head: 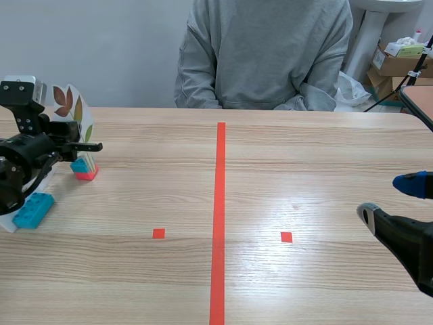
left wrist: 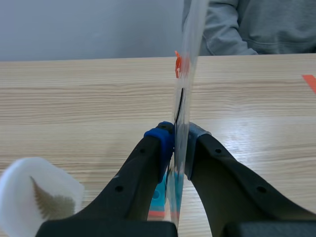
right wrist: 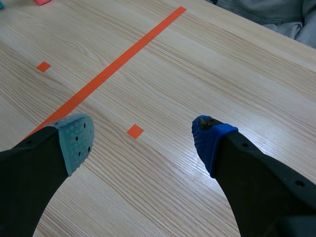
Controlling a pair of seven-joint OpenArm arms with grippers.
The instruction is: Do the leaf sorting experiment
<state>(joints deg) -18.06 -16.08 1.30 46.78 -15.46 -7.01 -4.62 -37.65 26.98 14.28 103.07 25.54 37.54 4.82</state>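
Clear-plastic leaf card (left wrist: 186, 74): a laminated sheet with brown and green leaves printed on white. It stands on edge at the table's far left on the left arm's side.
Card's foot: it reaches down to a pink-and-blue block (head: 84, 169). I cannot tell whether it sits in the block or only meets it.
Left gripper (left wrist: 177, 140): the jaws are pressed onto the card low on its edge, blue pad on one face and grey pad on the other.
Handling (judged): light, thin and glossy. It is stiff enough to stand but likely to flex and whip above the grip, and the slick faces could slide in the pads.
Where to hold (judged): near an edge with the pads flat on both faces, as now. A hold closer to the card's middle would steady the tall free end.
Second card (left wrist: 34, 197): white with a fern-like leaf, lying just beside the left gripper.
Cyan block (head: 34, 208): on the table near the left arm, apart from the pink-and-blue one.
Right gripper (right wrist: 142, 138): jaws spread and holding nothing, above bare wood near a small orange square, well apart from the cards.
Tape line (head: 218, 217): splits the table (head: 304, 169) down the middle.
Person (head: 264, 54): grey sweatshirt, seated across the table, hands out of view.
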